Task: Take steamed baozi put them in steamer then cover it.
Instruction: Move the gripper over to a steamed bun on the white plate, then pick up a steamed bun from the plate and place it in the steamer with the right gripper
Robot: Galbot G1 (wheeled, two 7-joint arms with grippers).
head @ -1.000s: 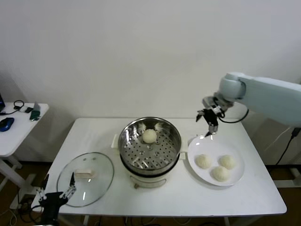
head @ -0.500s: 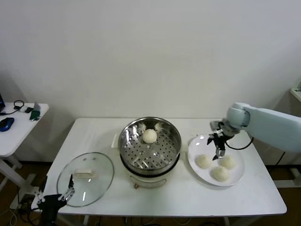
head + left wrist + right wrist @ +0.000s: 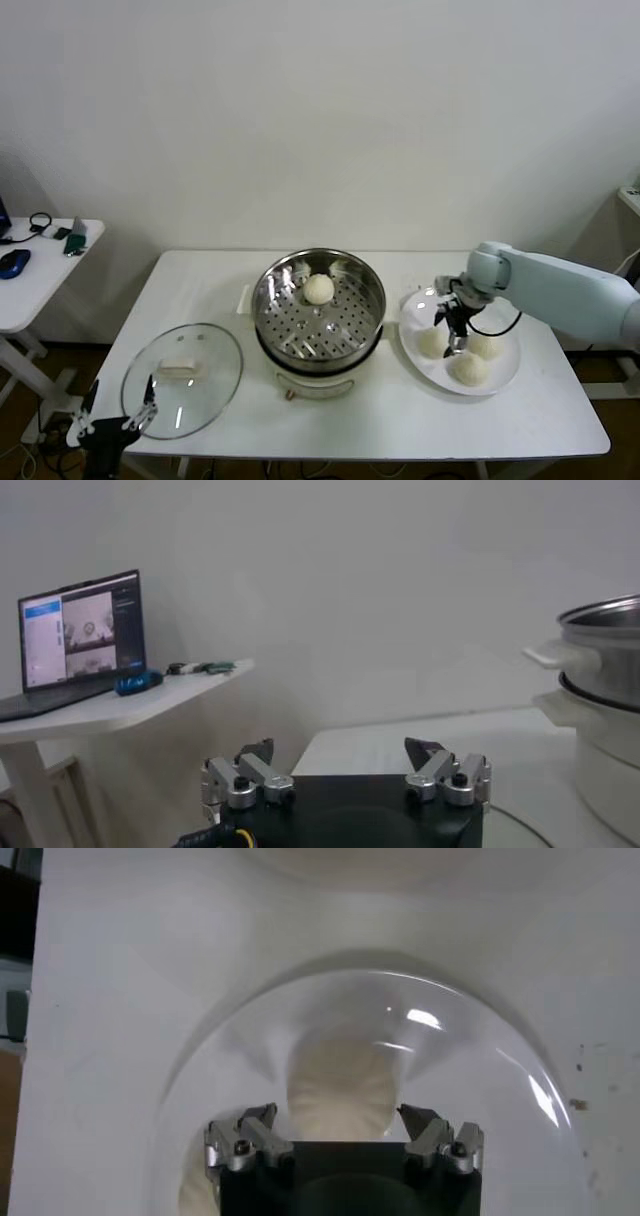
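Both fingers of the right tool [image 3: 338, 1129] straddle a baozi [image 3: 340, 1091], spread wide.

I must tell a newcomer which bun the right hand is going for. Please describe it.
Find the flat white plate right of the shiny round steel steamer. Of its three cream-white baozi, it is the one nearest the steamer, with the open right hand directly at it.

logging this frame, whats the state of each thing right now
steamer: uncovered, one bun on its tray
lid: lying on the table, off the pot
plate: holds three buns
right gripper: open, down over the plate's buns
left gripper: open, low beside the table, idle
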